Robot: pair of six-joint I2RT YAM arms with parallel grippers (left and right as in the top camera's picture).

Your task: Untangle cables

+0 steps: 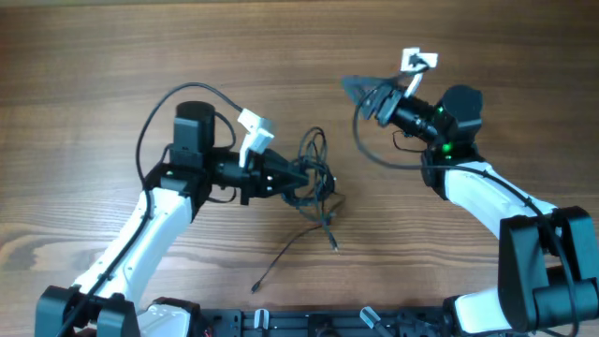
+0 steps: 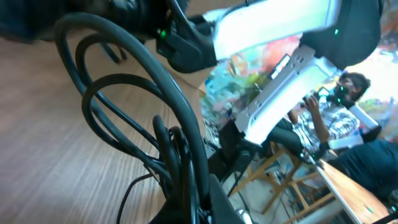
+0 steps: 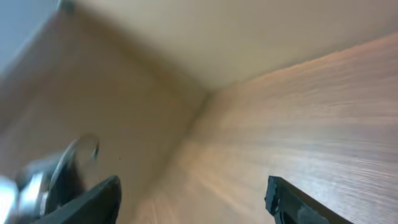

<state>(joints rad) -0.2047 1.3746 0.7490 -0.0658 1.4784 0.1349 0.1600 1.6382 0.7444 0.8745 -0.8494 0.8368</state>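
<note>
The thin black cables (image 1: 318, 183) hang bunched above the table's middle. Loops rise toward the back, and one loose tail runs down to a small plug end (image 1: 255, 285) near the front. My left gripper (image 1: 299, 176) reaches in from the left and is shut on the bunch. In the left wrist view the cable loops (image 2: 134, 93) arch up out of the shut jaws (image 2: 208, 202). My right gripper (image 1: 360, 89) is at the back, right of the bunch and apart from it, open and empty. The right wrist view shows its spread fingers (image 3: 196, 199) over bare wood.
The wooden table (image 1: 94, 75) spreads all round. A thicker black wire (image 1: 154, 117) loops by the left arm and another (image 1: 374, 154) by the right arm. The arm bases stand at the front edge (image 1: 309, 323).
</note>
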